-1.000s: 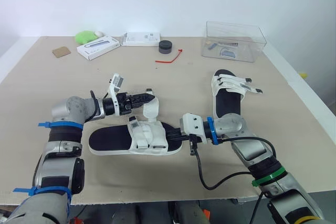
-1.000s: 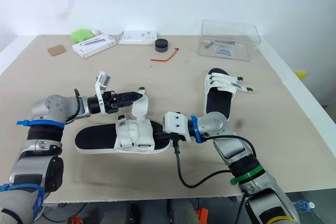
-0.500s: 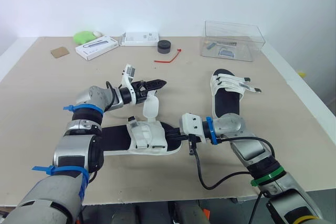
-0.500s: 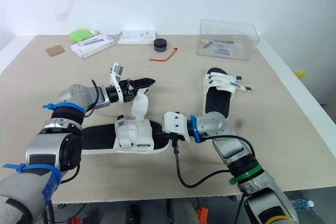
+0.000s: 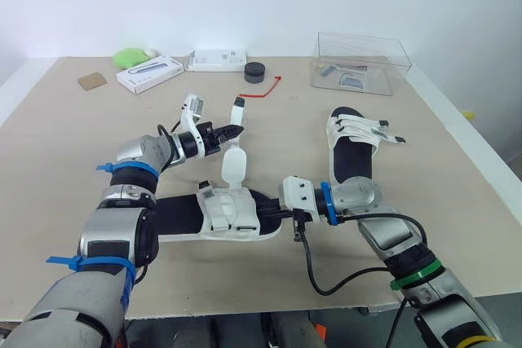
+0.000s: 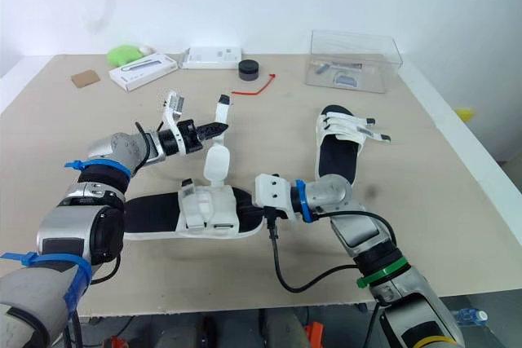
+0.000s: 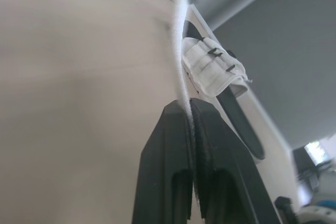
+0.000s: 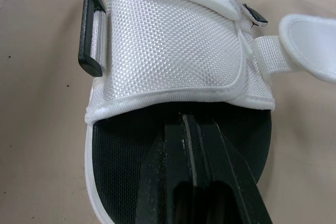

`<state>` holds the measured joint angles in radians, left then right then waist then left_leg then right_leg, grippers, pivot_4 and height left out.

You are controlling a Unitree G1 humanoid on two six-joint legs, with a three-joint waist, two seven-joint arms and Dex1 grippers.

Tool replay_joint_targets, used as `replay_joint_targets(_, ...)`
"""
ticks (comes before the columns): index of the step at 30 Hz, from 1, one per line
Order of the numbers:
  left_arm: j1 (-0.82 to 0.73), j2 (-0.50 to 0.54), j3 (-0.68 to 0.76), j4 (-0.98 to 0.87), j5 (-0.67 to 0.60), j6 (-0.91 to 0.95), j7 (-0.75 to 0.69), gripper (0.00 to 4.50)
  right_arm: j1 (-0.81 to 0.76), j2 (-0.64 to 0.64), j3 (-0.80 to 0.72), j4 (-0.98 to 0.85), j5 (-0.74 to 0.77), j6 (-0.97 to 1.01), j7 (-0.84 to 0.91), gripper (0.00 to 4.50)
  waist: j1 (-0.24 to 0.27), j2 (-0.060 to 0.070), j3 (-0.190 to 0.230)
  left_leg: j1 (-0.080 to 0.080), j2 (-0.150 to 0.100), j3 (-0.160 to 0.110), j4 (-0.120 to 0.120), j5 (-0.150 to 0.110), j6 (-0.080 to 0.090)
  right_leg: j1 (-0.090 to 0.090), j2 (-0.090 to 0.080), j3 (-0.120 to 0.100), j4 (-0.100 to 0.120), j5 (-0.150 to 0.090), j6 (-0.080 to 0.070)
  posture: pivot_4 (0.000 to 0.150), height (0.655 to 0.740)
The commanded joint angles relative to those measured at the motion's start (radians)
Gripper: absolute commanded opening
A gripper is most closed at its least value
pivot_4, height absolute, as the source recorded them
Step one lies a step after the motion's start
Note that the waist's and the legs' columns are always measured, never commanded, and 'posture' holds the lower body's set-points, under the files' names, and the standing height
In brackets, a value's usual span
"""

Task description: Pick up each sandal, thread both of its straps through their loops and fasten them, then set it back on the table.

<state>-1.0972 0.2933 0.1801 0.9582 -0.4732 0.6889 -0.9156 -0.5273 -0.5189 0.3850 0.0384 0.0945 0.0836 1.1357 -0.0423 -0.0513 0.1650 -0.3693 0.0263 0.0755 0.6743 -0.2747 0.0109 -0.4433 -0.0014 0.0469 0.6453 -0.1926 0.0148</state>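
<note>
The near sandal, black-soled with a white upper, lies flat in front of me. My right gripper is shut, its fingers resting on top of the sole. My left gripper hovers behind the sandal, shut on a thin white strap whose black tip points upward. A wider white strap flap stands up loose from the upper. The second sandal lies to the right, its straps lying across the upper.
At the back right stands a clear plastic box. Along the far edge are a black puck, a red tie, two white boxes, a green object and a brown card.
My left gripper has shut on the thin strap and moved further away from me, lifting the strap's black tip. The right gripper and the sandal have stayed put.
</note>
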Motion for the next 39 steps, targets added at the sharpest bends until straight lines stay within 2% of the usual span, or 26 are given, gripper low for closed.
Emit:
replay_joint_targets(1,0.023,0.008,-0.037,-0.133,0.028,-0.079,-0.057,0.07,0.008,-0.014,0.01,0.022,-0.041,0.012,-0.006,0.0,-0.001,0.0,0.0,0.0,0.0,0.0,0.0,0.0,0.0,0.0,0.0,0.0,0.0,0.0,0.0,0.15,0.74)
replay_joint_targets(4,0.166,0.037,-0.145,-0.477,0.093,-0.241,-0.125,0.07,0.019,-0.023,0.009,0.011,-0.04,0.014,-0.006,0.0,-0.004,0.0,0.0,0.0,0.0,0.001,-0.001,0.0,0.0,0.0,0.0,0.001,0.0,0.0,0.0,0.15,0.74)
replay_joint_targets(7,0.282,0.075,-0.212,-0.703,0.15,-0.364,-0.147,0.07,0.024,-0.028,0.007,0.005,-0.038,0.016,-0.008,0.0,-0.002,0.0,0.0,0.0,0.0,0.0,-0.001,-0.001,-0.002,-0.001,-0.002,0.004,0.0,0.002,-0.006,0.15,0.74)
replay_joint_targets(9,0.381,0.159,-0.311,-0.827,0.27,-0.6,-0.226,0.07,0.027,-0.032,0.006,0.003,-0.038,0.016,-0.007,0.0,-0.003,0.0,0.0,0.0,0.0,0.0,-0.001,-0.001,-0.002,-0.001,-0.003,0.004,0.0,0.002,-0.006,0.15,0.74)
replay_joint_targets(11,0.447,0.218,-0.352,-0.903,0.314,-0.771,-0.283,0.07,0.029,-0.035,0.007,0.003,-0.04,0.013,-0.006,0.0,-0.001,0.001,-0.001,0.001,0.0,0.001,-0.002,-0.002,-0.002,0.0,-0.005,0.005,0.0,0.002,-0.006,0.15,0.74)
replay_joint_targets(15,0.49,0.281,-0.375,-0.93,0.352,-1.002,-0.325,0.07,0.027,-0.035,0.01,0.006,-0.039,0.012,-0.006,0.0,0.006,0.001,-0.001,0.001,0.0,0.001,0.0,-0.001,0.0,0.0,-0.004,0.002,-0.001,0.0,-0.004,0.15,0.74)
replay_joint_targets(18,0.487,0.319,-0.393,-0.884,0.396,-1.246,-0.349,0.07,0.022,-0.032,0.012,0.013,-0.04,0.01,-0.006,0.0,0.012,0.001,-0.001,0.001,0.0,0.002,0.0,0.0,0.001,0.0,-0.003,0.002,-0.001,-0.001,-0.002,0.15,0.74)
replay_joint_targets(21,0.458,0.333,-0.429,-0.832,0.443,-1.489,-0.349,0.07,0.012,-0.023,0.018,0.031,-0.046,0.004,-0.009,0.0,0.013,0.001,-0.001,0.001,0.0,0.002,0.0,0.0,0.002,0.001,-0.003,0.002,-0.001,0.0,0.0,0.15,0.74)
replay_joint_targets(24,0.433,0.334,-0.449,-0.78,0.457,-1.62,-0.325,0.07,0.007,-0.019,0.02,0.036,-0.047,0.003,-0.01,0.0,0.013,0.001,-0.001,0.001,0.0,0.003,0.0,0.0,0.002,0.0,-0.003,0.002,-0.001,0.0,-0.001,0.15,0.74)
replay_joint_targets(26,0.422,0.334,-0.457,-0.757,0.469,-1.632,-0.305,0.07,0.005,-0.016,0.02,0.036,-0.046,0.004,-0.009,0.0,0.012,0.001,-0.001,0.001,0.001,0.003,0.0,0.0,0.002,0.0,-0.003,0.002,-0.001,0.001,0.0,0.15,0.74)
replay_joint_targets(27,0.423,0.334,-0.463,-0.758,0.458,-1.616,-0.301,0.62,0.004,-0.016,0.021,0.037,-0.047,0.003,-0.008,0.0,0.012,0.001,-0.001,0.001,0.001,0.003,0.0,0.001,0.002,0.001,-0.003,0.002,-0.001,0.001,-0.001,0.15,0.74)
replay_joint_targets(28,0.424,0.335,-0.468,-0.761,0.449,-1.602,-0.298,0.82,0.004,-0.016,0.021,0.038,-0.047,0.002,-0.008,0.0,0.012,0.001,-0.001,0.002,0.001,0.003,0.0,0.001,0.002,0.0,-0.002,0.002,-0.001,0.001,-0.001,0.15,0.74)
replay_joint_targets(30,0.434,0.342,-0.477,-0.793,0.403,-1.543,-0.306,1.76,0.005,-0.016,0.021,0.039,-0.048,0.001,-0.007,0.0,0.012,0.001,-0.001,0.002,0.002,0.003,0.0,0.001,0.003,0.0,0.0,0.002,-0.001,0.001,0.0,0.15,0.74)
replay_joint_targets(34,0.465,0.409,-0.459,-0.918,0.268,-1.262,-0.348,3.65,0.008,-0.02,0.02,0.038,-0.046,0.002,-0.004,0.0,0.01,0.001,-0.001,0.001,0.002,0.003,0.0,0.001,0.003,0.0,0.001,0.002,-0.001,0.001,0.0,0.15,0.74)
replay_joint_targets(39,0.528,0.522,-0.398,-1.068,0.124,-0.861,-0.349,3.65,0.008,-0.019,0.021,0.041,-0.045,0.001,-0.002,0.0,0.009,0.001,0.0,0.001,0.003,0.002,-0.001,0.001,0.003,0.0,0.001,0.001,-0.001,0.0,0.0,0.15,0.74)
